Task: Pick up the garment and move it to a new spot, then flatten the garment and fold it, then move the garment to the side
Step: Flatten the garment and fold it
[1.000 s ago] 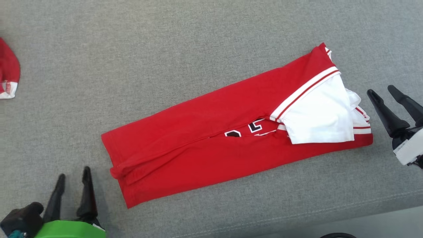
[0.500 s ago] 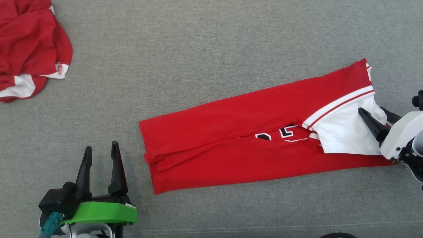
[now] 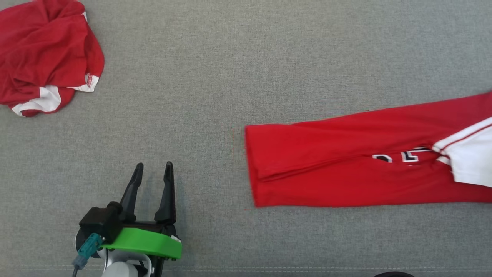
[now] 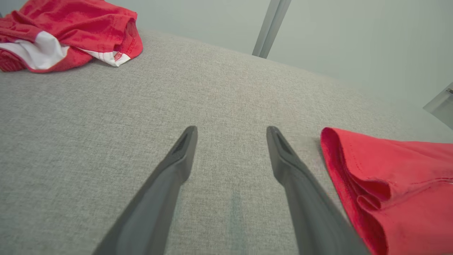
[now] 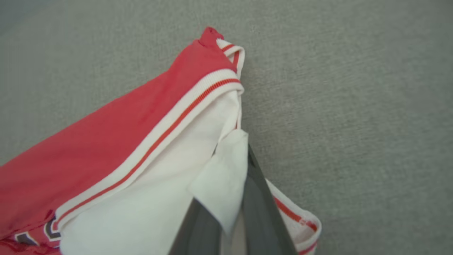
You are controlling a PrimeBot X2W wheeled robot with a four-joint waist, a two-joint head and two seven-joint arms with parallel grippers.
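The garment point(image 3: 346, 161) is a red jersey with white sleeves, folded into a long strip on the grey cushion, and its right end runs off the head view. In the right wrist view my right gripper point(image 5: 240, 156) is shut on the garment's point(image 5: 106, 141) white sleeve, with the cloth draped over one finger. My left gripper point(image 3: 153, 166) stands open on the bare cushion, left of the garment's hem and apart from it. In the left wrist view the left gripper point(image 4: 231, 130) holds nothing, and the garment's folded hem point(image 4: 389, 184) lies just to its right.
A second red and white garment point(image 3: 42, 57) lies crumpled at the far left, also in the left wrist view as a red heap point(image 4: 63, 32). The cushion's front seam point(image 3: 269, 267) runs along the bottom. A pale wall and a metal post point(image 4: 270, 28) stand behind.
The camera has panned left. My right gripper reached the white sleeve, shut on it and dragged the garment to the right, which straightened the strip. The left gripper stayed open.
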